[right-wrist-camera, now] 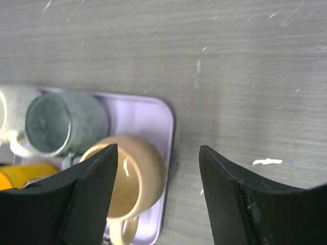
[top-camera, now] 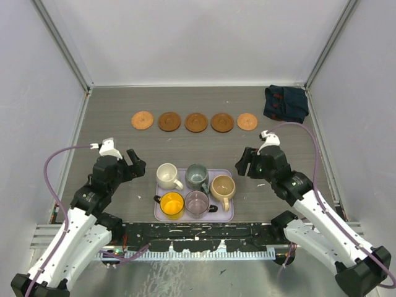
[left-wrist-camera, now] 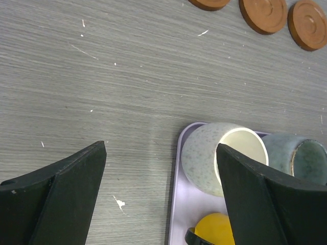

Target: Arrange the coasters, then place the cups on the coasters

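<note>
Top external shows the five coasters (top-camera: 196, 122) in a row across the far side of the table (top-camera: 111, 133). All five cups (top-camera: 197, 176) stand upright on the lavender tray (top-camera: 218, 216) between the arms. The left gripper (top-camera: 135, 162) hangs just left of the tray, jaws spread wide and empty, and the cream cup (top-camera: 167, 175) lies to its right, the nearest cup. The right gripper (top-camera: 244, 164), only partly open and empty, sits just right of the tray, closest to the tan cup (top-camera: 222, 186).

Left wrist adds that the cream cup is partly hidden behind one finger, not between the two. Right wrist shows the tan cup's handle pointing back toward the arm. Only the overhead view shows cups and all coasters together.
</note>
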